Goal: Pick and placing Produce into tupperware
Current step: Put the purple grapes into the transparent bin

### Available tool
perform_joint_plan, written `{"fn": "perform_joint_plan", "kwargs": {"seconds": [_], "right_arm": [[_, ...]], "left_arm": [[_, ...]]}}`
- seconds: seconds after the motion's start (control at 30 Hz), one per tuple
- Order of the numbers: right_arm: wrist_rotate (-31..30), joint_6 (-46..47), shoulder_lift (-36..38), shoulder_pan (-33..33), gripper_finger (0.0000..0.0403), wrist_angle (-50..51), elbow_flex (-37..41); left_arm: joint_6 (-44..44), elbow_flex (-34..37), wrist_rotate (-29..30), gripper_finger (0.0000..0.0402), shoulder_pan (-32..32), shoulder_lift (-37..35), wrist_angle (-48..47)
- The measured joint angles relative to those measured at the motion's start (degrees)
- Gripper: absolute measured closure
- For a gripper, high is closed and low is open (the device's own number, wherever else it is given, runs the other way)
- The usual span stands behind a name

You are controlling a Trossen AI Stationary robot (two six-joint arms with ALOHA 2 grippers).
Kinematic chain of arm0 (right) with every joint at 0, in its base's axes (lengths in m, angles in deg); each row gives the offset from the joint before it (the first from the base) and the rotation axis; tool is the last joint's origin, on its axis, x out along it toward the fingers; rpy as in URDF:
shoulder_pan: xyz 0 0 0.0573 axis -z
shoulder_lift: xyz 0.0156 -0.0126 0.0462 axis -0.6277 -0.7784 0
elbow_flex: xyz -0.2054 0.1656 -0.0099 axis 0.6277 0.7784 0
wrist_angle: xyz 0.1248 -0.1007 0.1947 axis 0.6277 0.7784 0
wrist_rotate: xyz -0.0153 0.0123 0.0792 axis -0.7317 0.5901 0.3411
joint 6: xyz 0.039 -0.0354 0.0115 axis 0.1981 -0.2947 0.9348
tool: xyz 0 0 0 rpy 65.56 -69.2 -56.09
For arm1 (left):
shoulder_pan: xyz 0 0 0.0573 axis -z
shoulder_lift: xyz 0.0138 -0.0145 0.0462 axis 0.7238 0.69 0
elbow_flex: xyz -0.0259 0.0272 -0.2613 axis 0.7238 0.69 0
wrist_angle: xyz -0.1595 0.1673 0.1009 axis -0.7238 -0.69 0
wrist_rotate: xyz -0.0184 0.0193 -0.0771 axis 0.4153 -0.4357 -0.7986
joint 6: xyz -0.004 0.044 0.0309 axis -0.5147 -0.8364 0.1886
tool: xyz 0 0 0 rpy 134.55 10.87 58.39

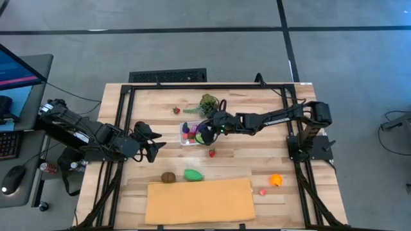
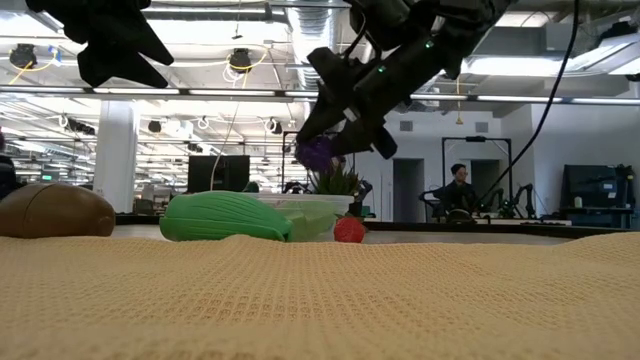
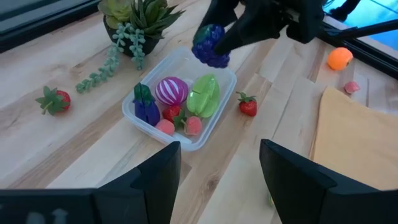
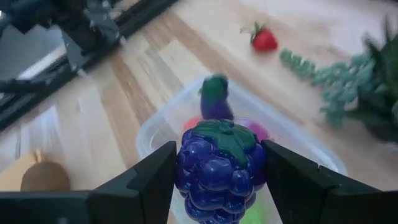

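Right gripper (image 4: 217, 165) is clamped on the purple grapes (image 4: 216, 163) and hangs above the tupperware (image 3: 219, 119), which sits mid-table just beside the leafy plant (image 1: 208, 102). Left gripper (image 3: 217, 165) waits near the table's left side, fingers apart, nothing between them.

Risks, as I judge them:
- Tub is already crowded; a release from this height could let the grapes land on the pieces below, bounce and roll over the rim onto the wood
- Grapes look to hang nearer one end wall than the middle, so a drop now may clip that wall
- Tub is light clear plastic; a finger catching its edge on the way down would likely shove or tip it
- Plant fronds trail close to the tub and could snag the arm

Tub contents, from the left wrist view: a dark purple eggplant-like piece (image 3: 146, 104), a striped magenta bulb (image 3: 171, 91), a light green piece (image 3: 204, 96), plus small red and pink pieces along the near wall.

Still loose on the table: strawberry (image 1: 212, 153) just beside the tub, another strawberry (image 1: 176, 110) further off, a green piece (image 1: 193, 174), a brown piece (image 1: 168, 177), an orange piece (image 1: 275, 179), a pink piece (image 1: 262, 191)
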Motion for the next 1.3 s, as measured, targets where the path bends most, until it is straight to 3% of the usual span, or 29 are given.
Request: {"fn": "perform_joint_plan", "kwargs": {"seconds": [0.4, 1.3], "right_arm": [[-4.21, -2.95, 0.06, 1.03, 0.0185, 0.41, -0.04], [-5.81, -2.34, -3.62, 0.28, 0.0186, -0.77, -0.06]], "left_arm": [[-0.41, 0.00, 1.02, 0.0193, 0.00, 0.00, -0.11], [-0.67, 0.00, 0.93, 0.0193, 0.00, 0.02, -0.49]]}}
